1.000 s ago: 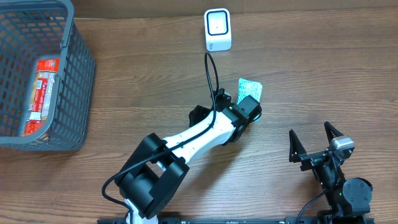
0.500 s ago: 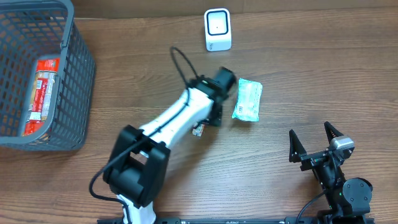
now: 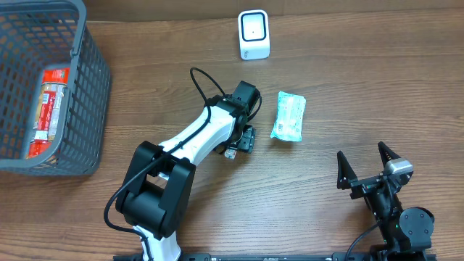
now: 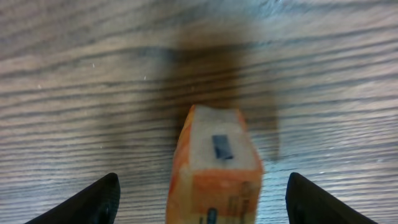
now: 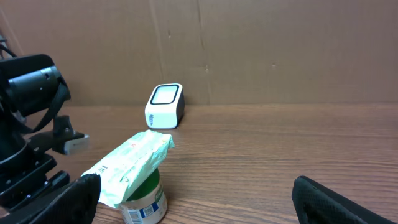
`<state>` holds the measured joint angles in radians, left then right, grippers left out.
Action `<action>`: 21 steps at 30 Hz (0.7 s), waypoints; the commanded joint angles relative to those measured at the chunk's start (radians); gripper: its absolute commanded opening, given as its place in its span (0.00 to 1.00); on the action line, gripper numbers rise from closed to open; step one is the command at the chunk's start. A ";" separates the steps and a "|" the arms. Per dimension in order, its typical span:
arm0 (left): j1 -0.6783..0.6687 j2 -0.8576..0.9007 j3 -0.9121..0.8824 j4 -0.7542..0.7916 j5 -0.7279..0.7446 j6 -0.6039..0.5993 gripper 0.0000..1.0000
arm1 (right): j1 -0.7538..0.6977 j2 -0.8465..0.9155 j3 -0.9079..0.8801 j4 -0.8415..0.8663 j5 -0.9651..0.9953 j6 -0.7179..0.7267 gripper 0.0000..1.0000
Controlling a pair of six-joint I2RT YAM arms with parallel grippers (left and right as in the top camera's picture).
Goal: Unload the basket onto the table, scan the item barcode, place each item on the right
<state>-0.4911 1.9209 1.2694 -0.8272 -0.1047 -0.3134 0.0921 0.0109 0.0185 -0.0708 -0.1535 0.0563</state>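
A green-and-white packet lies on a small tub right of my left arm. In the right wrist view the packet rests on a small white tub with a barcode label. The white scanner stands at the back, also visible as the scanner. My left gripper is open. In its wrist view an orange box stands between the wide jaws of the left gripper with a gap on each side. My right gripper stands open and empty at the front right.
A grey wire basket at the back left holds a red package. A brown cardboard wall rises behind the scanner. The left arm's black cable loops above its wrist.
My left gripper let go of the green-and-white packet and swung left away from it. The packet now lies alone. The right arm has not moved.
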 commanded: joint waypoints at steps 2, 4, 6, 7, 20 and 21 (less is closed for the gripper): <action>-0.001 0.007 -0.011 0.011 -0.033 -0.001 0.71 | -0.003 -0.007 -0.011 0.004 -0.005 0.003 1.00; -0.001 0.008 -0.012 0.018 -0.027 -0.001 0.63 | -0.003 -0.007 -0.011 0.004 -0.005 0.003 1.00; -0.003 0.008 -0.014 0.021 -0.024 -0.002 0.55 | -0.003 -0.007 -0.011 0.004 -0.005 0.003 1.00; -0.005 0.009 -0.018 0.024 -0.024 -0.002 0.52 | -0.003 -0.007 -0.011 0.004 -0.005 0.003 1.00; -0.006 0.009 -0.075 0.082 -0.030 -0.008 0.11 | -0.003 -0.007 -0.011 0.004 -0.005 0.003 1.00; -0.006 0.009 -0.075 0.082 -0.030 -0.008 0.13 | -0.003 -0.007 -0.011 0.004 -0.005 0.002 1.00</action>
<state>-0.4911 1.9209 1.2083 -0.7490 -0.1169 -0.3153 0.0921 0.0113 0.0185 -0.0715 -0.1535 0.0566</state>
